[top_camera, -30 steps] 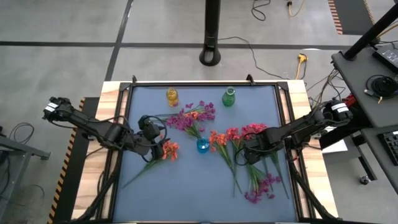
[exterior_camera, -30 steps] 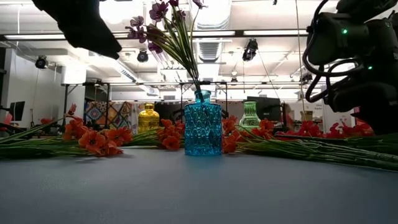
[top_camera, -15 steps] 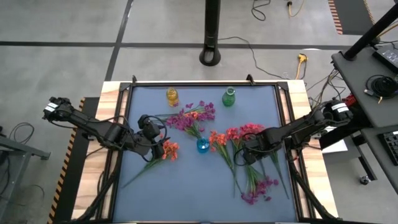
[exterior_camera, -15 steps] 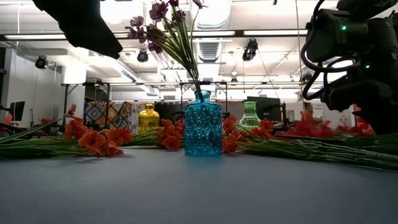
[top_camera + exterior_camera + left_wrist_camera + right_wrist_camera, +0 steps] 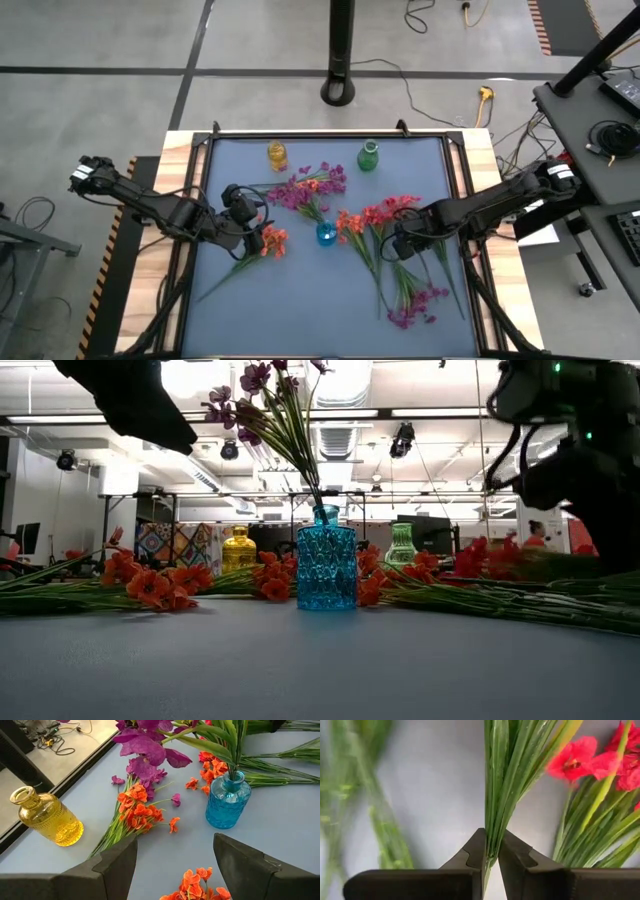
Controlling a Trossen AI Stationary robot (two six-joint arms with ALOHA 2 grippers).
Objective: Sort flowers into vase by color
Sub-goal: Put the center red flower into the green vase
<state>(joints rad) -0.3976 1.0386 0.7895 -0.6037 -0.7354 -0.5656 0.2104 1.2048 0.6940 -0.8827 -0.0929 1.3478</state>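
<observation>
On the right side of the bench, my right end effector [image 5: 490, 857] is pinched tight on a red flower [image 5: 572, 762] by its green stem. I should lift slowly so it won't slip. My left end effector [image 5: 175, 865] waits, fingers apart, near the blue vase [image 5: 226, 802].

Three glass vases are standing on the table [image 5: 232, 318]: one yellow vase [image 5: 277, 156], one green vase [image 5: 368, 156] and one blue vase [image 5: 326, 234], while two dark robot arms are reaching over it.
</observation>
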